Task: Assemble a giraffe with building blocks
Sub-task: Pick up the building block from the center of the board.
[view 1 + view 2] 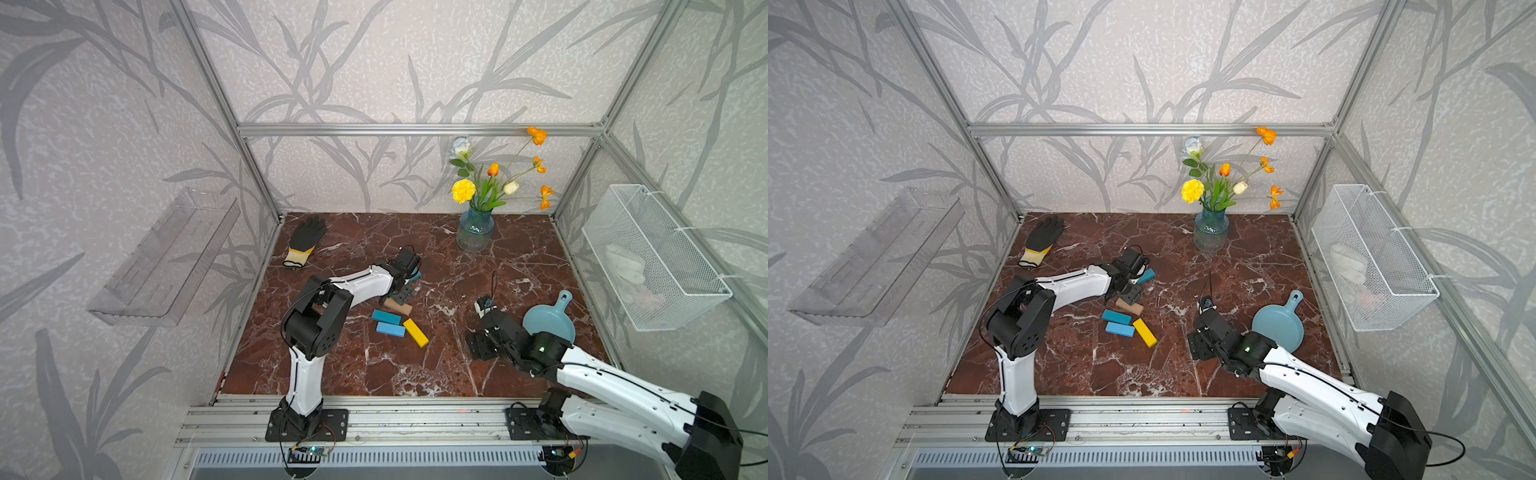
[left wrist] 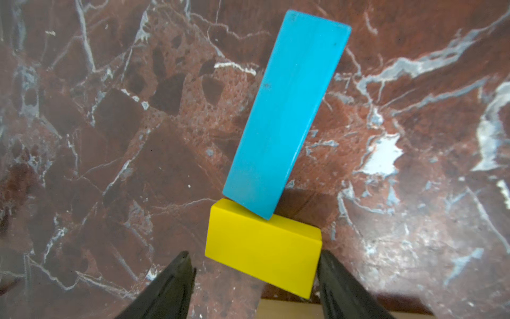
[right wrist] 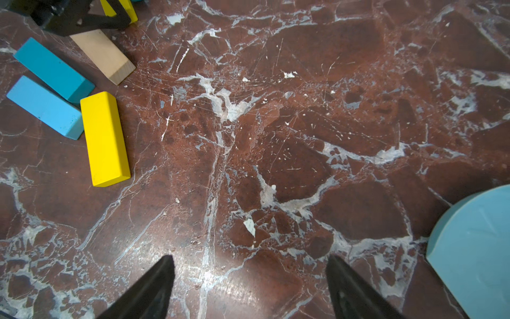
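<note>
The left pincer [image 2: 254,256] hangs low over the middle of the red-brown marble-patterned table [image 1: 519,257], its jaws apart on either side of a yellow rectangular wooden block [image 2: 263,248]. One black finger [image 2: 331,270] is at the block's corner, while the other stands just clear of it, so nothing is clamped. A long teal wooden bar [image 2: 287,110] lies flat beyond the yellow block, with one end touching it; whether that end rests on the block or only abuts it cannot be told. A plain tan wooden bar [image 1: 401,308] lies just on the near side of this pincer, partly under it in both top views. Beside the tan bar, nearer the front rail, a darker teal bar [image 3: 53,69] and a lighter blue bar [image 3: 45,107] lie side by side, close together, and a second yellow bar [image 3: 106,138] lies flat at a slant by their ends, just beside them. The right pincer [image 3: 249,265] hovers over bare table well apart from the blocks, jaws spread wide and holding nothing. A light-blue plastic scoop with a handle [image 1: 548,324] sits just beside that arm. At the back stand a blue glass vase of flowers [image 1: 475,230] and a black work glove [image 1: 305,241].
</note>
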`<state>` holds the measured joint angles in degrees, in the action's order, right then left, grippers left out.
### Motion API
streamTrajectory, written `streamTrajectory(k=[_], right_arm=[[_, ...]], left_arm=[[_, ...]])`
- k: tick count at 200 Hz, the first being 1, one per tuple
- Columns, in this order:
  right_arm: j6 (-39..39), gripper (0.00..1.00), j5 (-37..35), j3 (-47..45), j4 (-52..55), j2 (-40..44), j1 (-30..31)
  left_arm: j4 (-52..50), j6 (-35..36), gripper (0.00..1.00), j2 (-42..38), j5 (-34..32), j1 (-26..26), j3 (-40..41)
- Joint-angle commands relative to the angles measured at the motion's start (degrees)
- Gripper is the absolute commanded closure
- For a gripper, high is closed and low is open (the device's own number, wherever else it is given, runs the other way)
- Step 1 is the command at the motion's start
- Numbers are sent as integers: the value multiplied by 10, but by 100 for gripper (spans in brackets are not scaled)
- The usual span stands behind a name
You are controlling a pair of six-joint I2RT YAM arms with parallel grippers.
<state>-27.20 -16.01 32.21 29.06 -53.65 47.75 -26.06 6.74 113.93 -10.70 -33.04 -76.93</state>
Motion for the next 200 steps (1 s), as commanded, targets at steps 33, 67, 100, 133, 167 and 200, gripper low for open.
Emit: streamTrajectory(k=[33,67,100,133,167,200], right_arm=[[-7,14,-15,-19,3,10,3],[-2,14,-18,-13,3,-4,3],[-6,14,-19,-18,-1,-10,3],[-9,14,-16,-19,-4,-15,3],[-12,15,-17,-23,-4,-16,3],[-14,16,-22,-31,-15,-16,3]], left_arm=[[-114,56,30,61,112,18,-88],[-116,40,30,70,143,26,-95],[-114,13,30,70,149,32,-84],[-117,-21,34,66,138,34,-78],[-98,-74,51,51,141,43,-69],[-56,-137,59,1,205,62,-84]])
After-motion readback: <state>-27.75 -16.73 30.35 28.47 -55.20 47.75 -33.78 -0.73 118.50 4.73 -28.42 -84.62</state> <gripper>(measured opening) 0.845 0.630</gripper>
